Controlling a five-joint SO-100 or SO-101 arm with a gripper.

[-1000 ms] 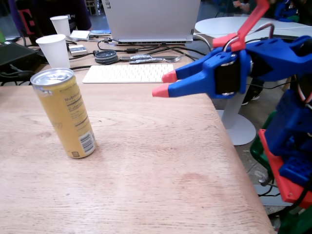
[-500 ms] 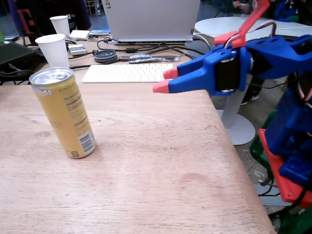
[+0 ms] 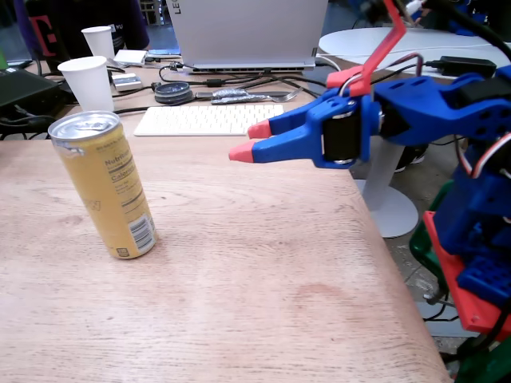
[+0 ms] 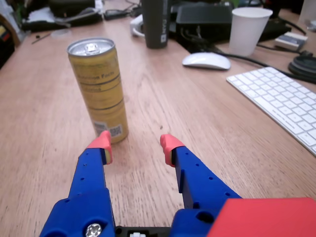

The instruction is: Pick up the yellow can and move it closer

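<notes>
Yellow can (image 3: 104,183) first: you have one of them, standing upright on the wooden table (image 3: 255,295), silver top up, label and barcode turned toward the fixed camera. In that view it sits at the left, nearer than the cups. In the wrist view the yellow can (image 4: 98,89) stands just beyond the left fingertip (image 4: 102,141), a little left of the gap rather than inside it.

Your one gripper (image 3: 249,140) hangs in the air well to the right of the can in the fixed view, its two blue fingers with pink tips spread apart and holding nothing; the wrist view shows the gripper (image 4: 134,143) the same way, with bare wood between the tips.

Farther back you can count two white paper cups (image 3: 88,82) (image 3: 99,41), one white keyboard (image 3: 209,120) and one laptop (image 3: 247,33). The wrist view adds one white mouse (image 4: 206,60).
</notes>
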